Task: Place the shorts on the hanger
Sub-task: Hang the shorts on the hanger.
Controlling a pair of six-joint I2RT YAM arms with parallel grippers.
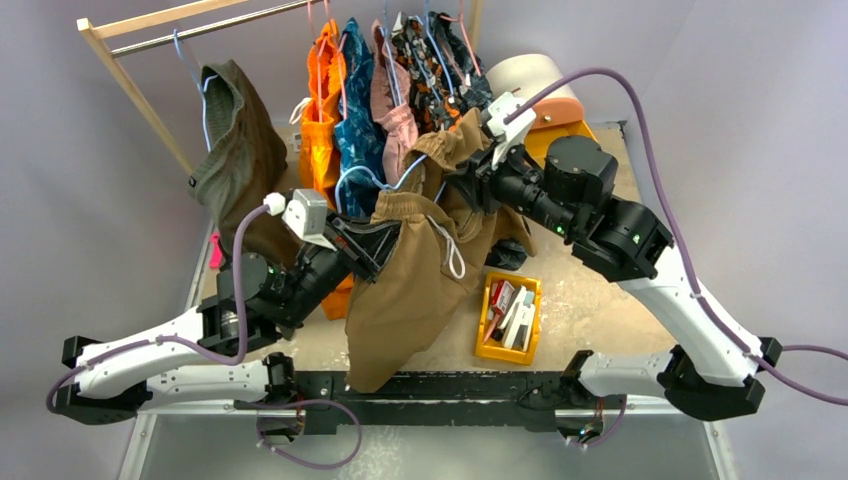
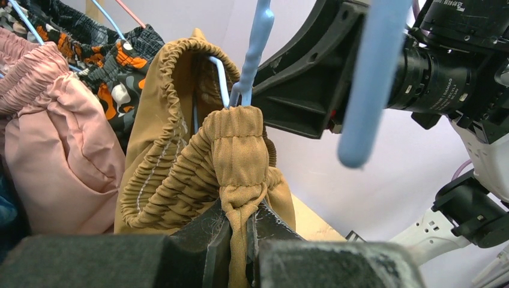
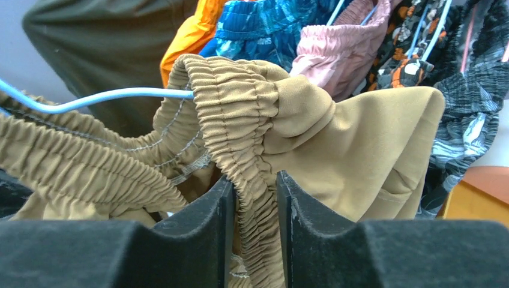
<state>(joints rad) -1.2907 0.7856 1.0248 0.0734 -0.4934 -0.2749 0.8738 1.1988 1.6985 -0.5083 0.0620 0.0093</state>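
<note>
The tan-brown shorts [image 1: 415, 275] hang in the air between my two grippers, legs dangling toward the table's front edge. My left gripper [image 1: 372, 243] is shut on a bunched fold of the elastic waistband [image 2: 240, 150]. My right gripper [image 1: 472, 168] is closing on another stretch of the waistband [image 3: 240, 120], higher and farther back. The light-blue hanger [image 1: 372, 178] sits at the waistband opening. Its thin wire runs into the shorts in the right wrist view [image 3: 108, 96]. Its stem [image 2: 259, 42] rises just behind the gripped fold in the left wrist view. A white drawstring [image 1: 452, 255] hangs down the front.
A wooden rack [image 1: 150, 22] at the back holds an olive-green garment [image 1: 235, 140], orange shorts [image 1: 322, 105], blue, pink and dark patterned shorts, close behind the grippers. A yellow bin [image 1: 492, 350] of small items stands on the table at right. A white and orange object stands at the back right.
</note>
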